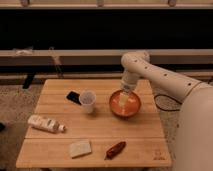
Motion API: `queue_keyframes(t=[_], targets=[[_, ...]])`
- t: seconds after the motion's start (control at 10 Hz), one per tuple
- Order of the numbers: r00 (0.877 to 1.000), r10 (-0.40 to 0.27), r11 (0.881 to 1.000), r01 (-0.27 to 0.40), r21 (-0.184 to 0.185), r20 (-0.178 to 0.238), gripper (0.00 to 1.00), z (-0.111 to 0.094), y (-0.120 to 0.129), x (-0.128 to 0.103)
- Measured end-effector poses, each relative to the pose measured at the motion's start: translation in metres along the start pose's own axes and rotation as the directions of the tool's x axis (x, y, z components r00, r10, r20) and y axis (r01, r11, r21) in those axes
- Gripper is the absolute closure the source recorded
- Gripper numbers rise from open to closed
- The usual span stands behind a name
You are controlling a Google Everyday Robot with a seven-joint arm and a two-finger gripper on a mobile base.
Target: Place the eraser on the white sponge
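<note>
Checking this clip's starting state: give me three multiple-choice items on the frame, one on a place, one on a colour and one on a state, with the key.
1. Where is the eraser?
A. on the sponge
B. on the table, next to the cup
C. in the bowl

2. What colour is the bowl?
A. orange
B. blue
C. green

3. What is the gripper doing?
A. gripping the eraser
B. hanging open over the bowl
C. pressing on the sponge

Key:
1 B: the black block lies by the cup, well away from the sponge.
2 A: its wall and inside show orange.
3 B: the arm ends above the bowl, with nothing in the gripper.
</note>
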Motion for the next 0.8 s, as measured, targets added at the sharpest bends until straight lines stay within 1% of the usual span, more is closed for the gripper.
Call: queue_keyframes(t=[0.4, 0.6, 0.7, 0.8], targets=[[1.0, 0.0, 1.0, 0.0, 0.0, 0.0, 0.31, 0.0, 0.0, 0.0], [1.0, -0.005, 1.0, 0.005, -0.011, 0.007, 0.31, -0.002, 0.004, 0.0], [1.0, -0.014, 1.0, 0.014, -0.019, 0.011, 0.31, -0.003, 0.008, 0.004], [0.999, -0.04, 0.999, 0.04, -0.034, 0.019, 0.31, -0.004, 0.012, 0.021]])
